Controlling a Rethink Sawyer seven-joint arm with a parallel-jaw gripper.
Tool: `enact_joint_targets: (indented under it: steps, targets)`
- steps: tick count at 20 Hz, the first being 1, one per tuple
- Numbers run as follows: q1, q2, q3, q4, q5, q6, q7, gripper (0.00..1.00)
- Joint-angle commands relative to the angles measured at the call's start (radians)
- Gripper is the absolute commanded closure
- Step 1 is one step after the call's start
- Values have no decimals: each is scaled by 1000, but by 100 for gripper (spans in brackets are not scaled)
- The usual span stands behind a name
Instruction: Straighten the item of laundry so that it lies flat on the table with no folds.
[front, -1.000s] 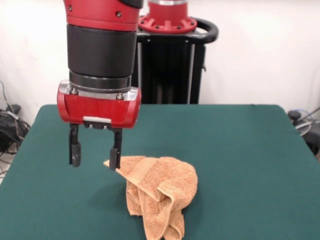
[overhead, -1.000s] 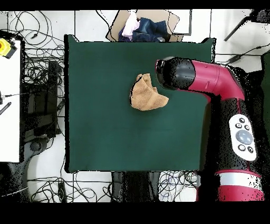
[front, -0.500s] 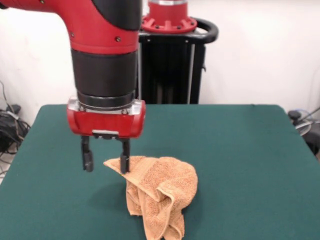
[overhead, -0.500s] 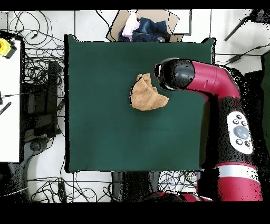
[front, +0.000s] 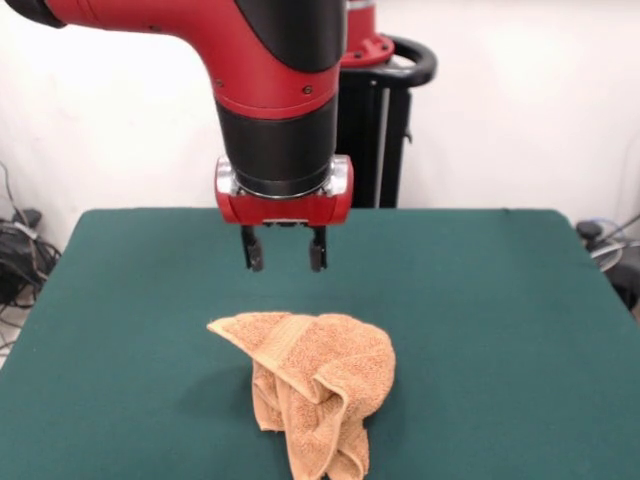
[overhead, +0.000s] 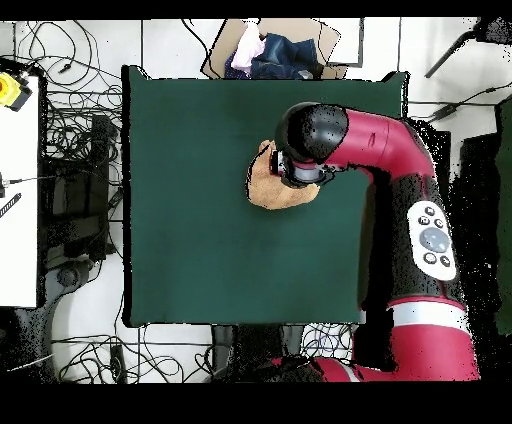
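One spread, empty gripper (front: 285, 250) hangs above the crumpled towel (front: 315, 385).

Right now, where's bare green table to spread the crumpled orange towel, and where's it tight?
The dark green felt table is bare on both sides of the crumpled orange-tan terry towel out to the edges, and behind it toward the black pedestal. It is tight only over the towel: the red and black arm's open gripper hangs there, apart from the cloth.
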Motion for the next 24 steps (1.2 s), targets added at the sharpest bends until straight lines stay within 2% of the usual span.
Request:
enact_joint_targets:
  steps: [1,9,19,24]
  targets:
    - [3,54,-6,-14,2,13,100,0]
    - [-13,82,3,-30,-9,-36,73,0]
    - [10,59,-2,16,-31,-165,100,0]
    - [19,63,-2,-12,-34,-150,88,0]
